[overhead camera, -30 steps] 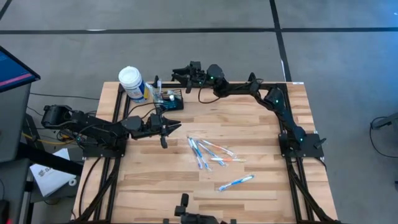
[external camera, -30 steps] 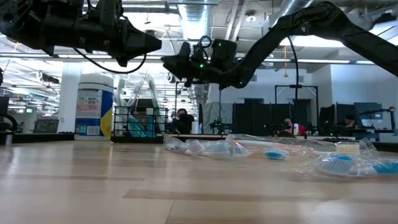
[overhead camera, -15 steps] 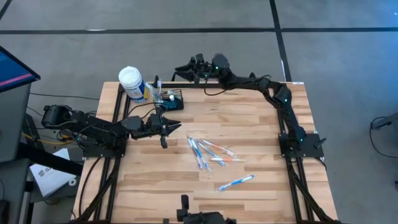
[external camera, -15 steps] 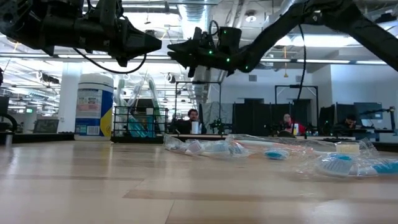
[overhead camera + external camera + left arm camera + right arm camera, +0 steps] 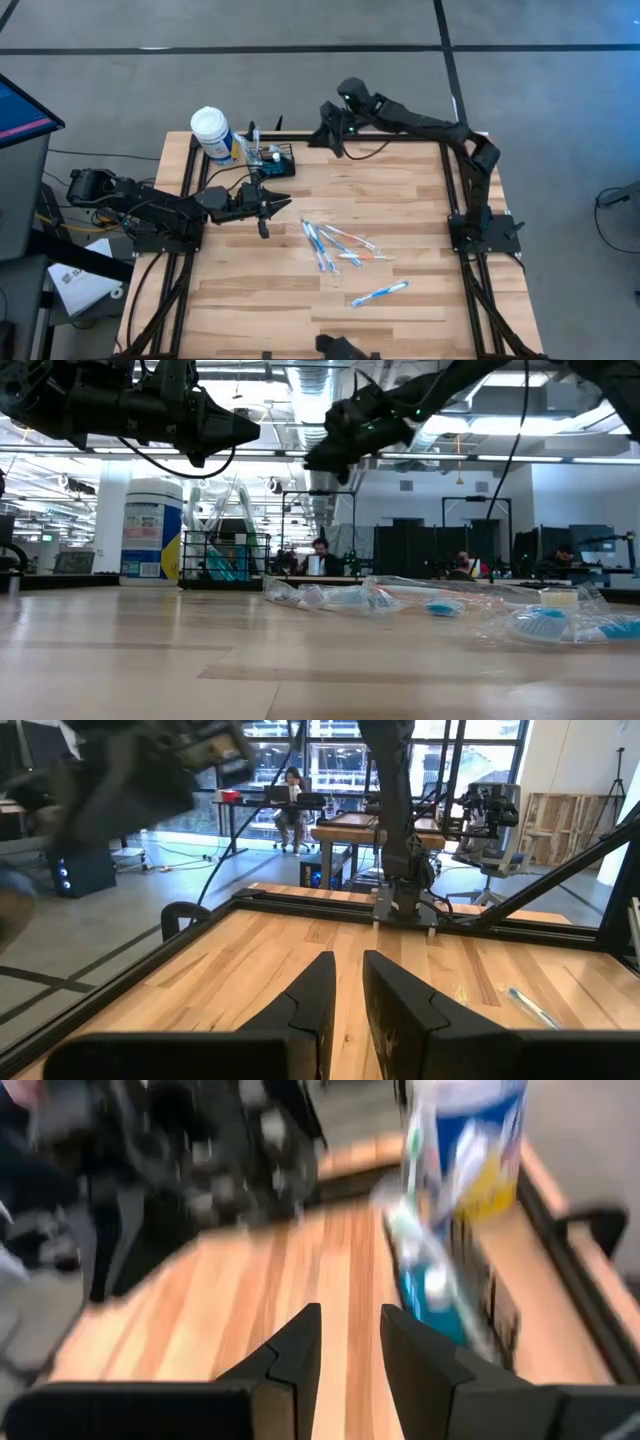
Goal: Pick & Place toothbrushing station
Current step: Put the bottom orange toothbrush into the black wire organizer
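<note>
The toothbrushing station, a small black wire-mesh caddy, stands by its bottom on the table's far left, beside a white-capped bottle. A few slim items stick up out of it. My right gripper hovers open to the caddy's right, over the table's far edge, slanting down toward it, with nothing between its fingers. My left gripper hangs level above the table, on the caddy's near side. A narrow gap shows between its fingers, which hold nothing.
Several wrapped toothbrushes lie on the table's middle, and one more lies nearer the front. The table's black frame rail runs along the far edge under the right arm. Bare wood lies between the caddy and the right arm's base.
My right gripper has drawn back from beside the caddy toward the table's right, along the far edge, turning as it went. The caddy has kept its place.
</note>
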